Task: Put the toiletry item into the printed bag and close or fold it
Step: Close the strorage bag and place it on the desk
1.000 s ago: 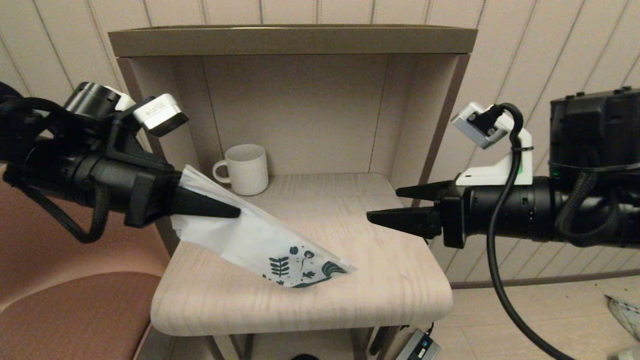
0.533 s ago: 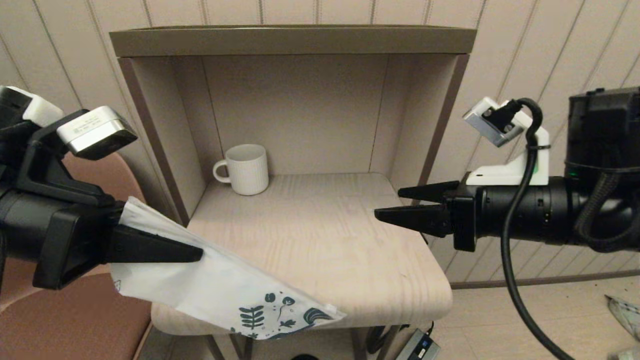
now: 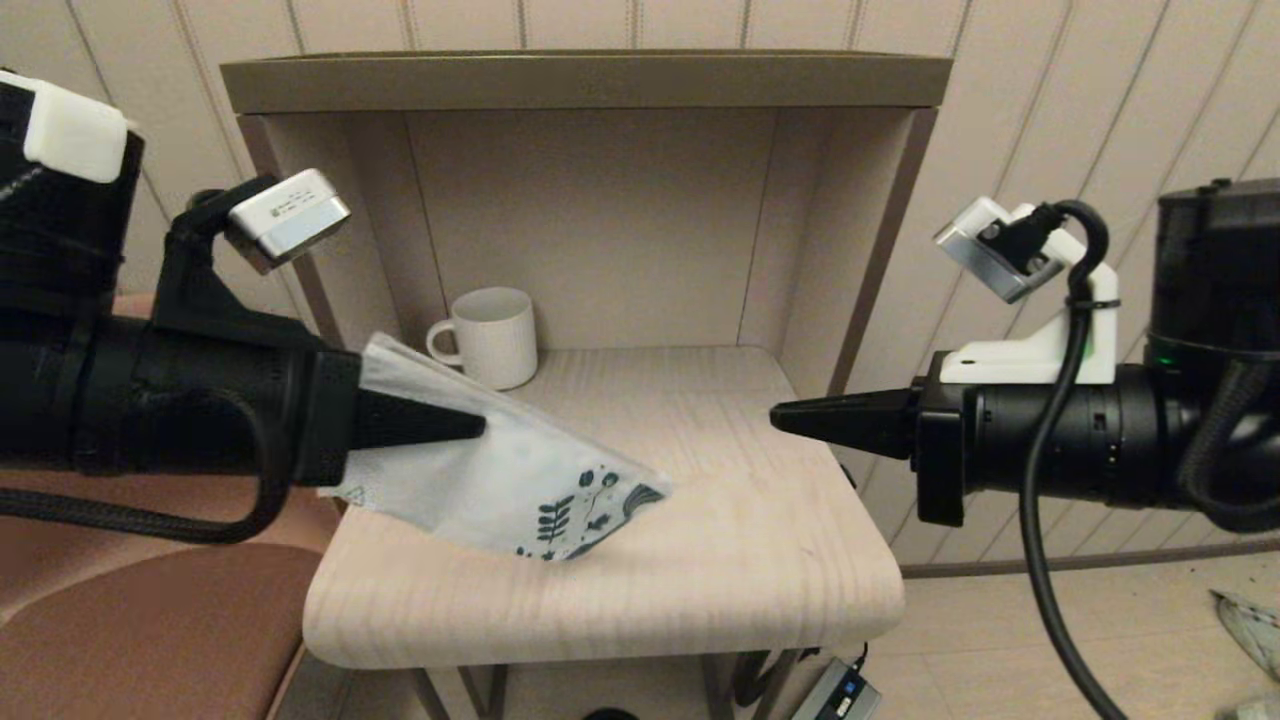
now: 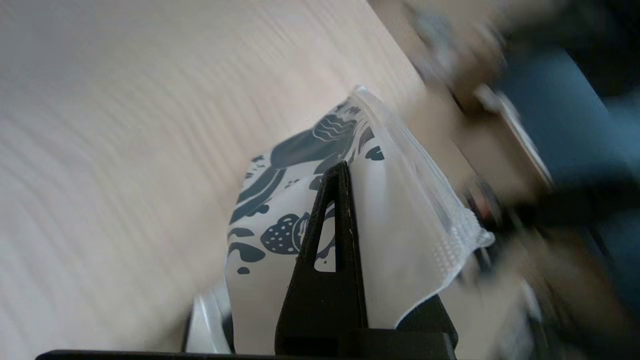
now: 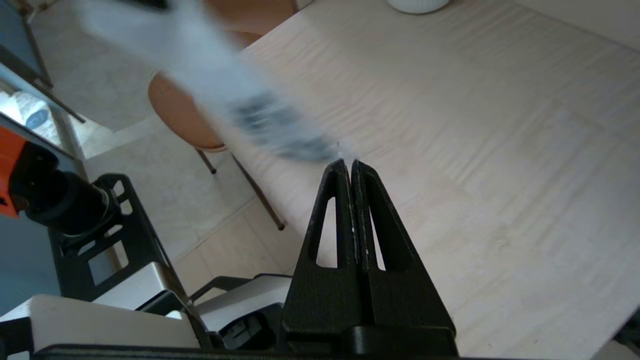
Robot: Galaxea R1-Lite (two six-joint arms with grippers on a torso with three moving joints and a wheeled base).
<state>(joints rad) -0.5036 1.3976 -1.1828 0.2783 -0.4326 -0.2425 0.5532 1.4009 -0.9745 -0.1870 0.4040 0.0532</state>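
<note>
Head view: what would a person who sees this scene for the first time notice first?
First, the thin white bag with dark teal leaf prints, clamped in the left gripper and hanging slanted over the pale wooden table. Then the right gripper, shut and empty, pointing at it from the right. A white ribbed mug stands at the back left.

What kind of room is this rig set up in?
Probably a hotel or guest room mock-up: a small wooden desk with a shelf hutch against paneled walls, a white mug in the nook, and a brown upholstered chair beside it.
</note>
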